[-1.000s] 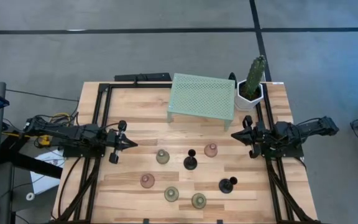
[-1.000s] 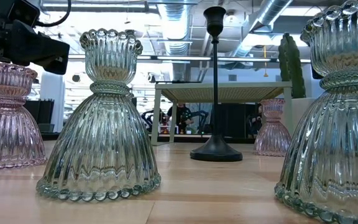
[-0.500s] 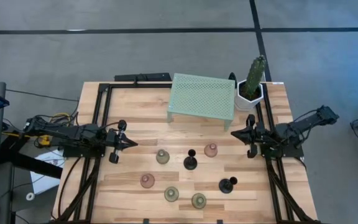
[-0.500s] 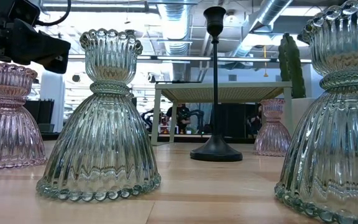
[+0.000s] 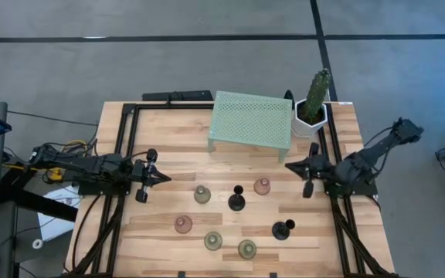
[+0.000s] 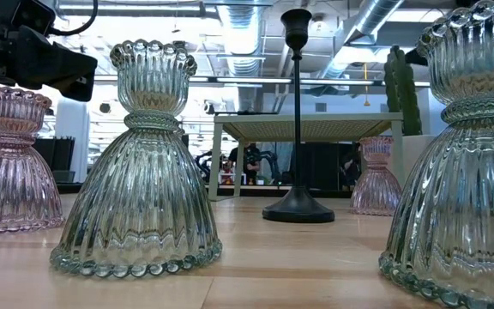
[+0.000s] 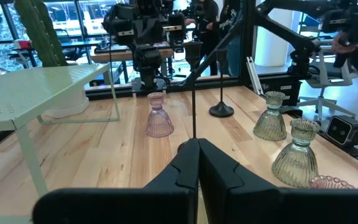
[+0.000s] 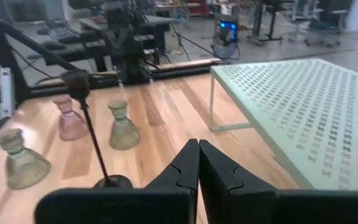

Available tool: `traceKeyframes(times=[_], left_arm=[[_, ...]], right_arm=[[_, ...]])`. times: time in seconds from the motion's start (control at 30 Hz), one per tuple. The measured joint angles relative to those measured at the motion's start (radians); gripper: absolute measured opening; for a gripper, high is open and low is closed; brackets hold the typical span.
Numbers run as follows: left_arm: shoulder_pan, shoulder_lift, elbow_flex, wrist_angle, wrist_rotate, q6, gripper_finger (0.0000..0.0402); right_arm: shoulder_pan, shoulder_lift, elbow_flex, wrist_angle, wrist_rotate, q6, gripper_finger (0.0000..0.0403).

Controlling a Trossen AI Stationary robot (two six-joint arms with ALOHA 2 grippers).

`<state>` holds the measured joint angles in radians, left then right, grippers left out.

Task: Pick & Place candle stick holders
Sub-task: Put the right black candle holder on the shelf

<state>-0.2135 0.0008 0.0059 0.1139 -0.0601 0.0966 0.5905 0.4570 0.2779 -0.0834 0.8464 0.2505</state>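
Seven candle stick holders stand upright on their bases in the middle of the wooden table. Three are pale green (image 5: 202, 194) (image 5: 212, 241) (image 5: 246, 249), two pinkish (image 5: 263, 186) (image 5: 183, 225), two black and thin-stemmed (image 5: 236, 201) (image 5: 283, 229). My left gripper (image 5: 166, 179) hovers shut at the table's left, pointing level toward them, a hand's width from the nearest green one. My right gripper (image 5: 287, 164) hovers shut at the right, just beyond the far pink holder. In the right wrist view a black holder (image 8: 82, 87) stands ahead of the shut fingers (image 8: 197, 146).
A mint perforated stand (image 5: 251, 120) sits at the far middle of the table, with a green cactus in a white pot (image 5: 314, 104) to its right. Black frame rails (image 5: 122, 154) run along both sides. Bare wood lies between the stand and the holders.
My right arm has lifted and swung, keeping its gripper almost in place, with the wrist turning. Its fingers stay shut. The holders stand where they were.
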Motion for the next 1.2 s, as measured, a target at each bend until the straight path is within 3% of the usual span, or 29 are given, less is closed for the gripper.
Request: traceKeyframes(times=[0.43,0.63,0.77,1.03,1.2], left_arm=[[0.0,0.0,0.0,0.0,0.0,0.0,0.0006],[0.0,0.0,0.0,0.0,0.0,0.0,0.0006],[0.0,0.002,0.0,0.0,0.0,0.0,0.0006],[0.0,0.002,0.0,0.0,0.0,0.0,0.0006],[0.0,0.002,0.0,0.0,0.0,0.0,0.0006]], right_arm=[[0.052,0.159,0.004,0.008,0.118,0.23,0.0],[0.058,0.269,0.088,-0.013,0.12,0.274,0.0],[0.054,0.367,0.2,-0.161,0.123,0.344,0.0],[0.047,0.575,0.388,-0.578,0.09,0.68,0.0],[0.051,0.68,0.39,-0.612,0.019,0.823,0.0]])
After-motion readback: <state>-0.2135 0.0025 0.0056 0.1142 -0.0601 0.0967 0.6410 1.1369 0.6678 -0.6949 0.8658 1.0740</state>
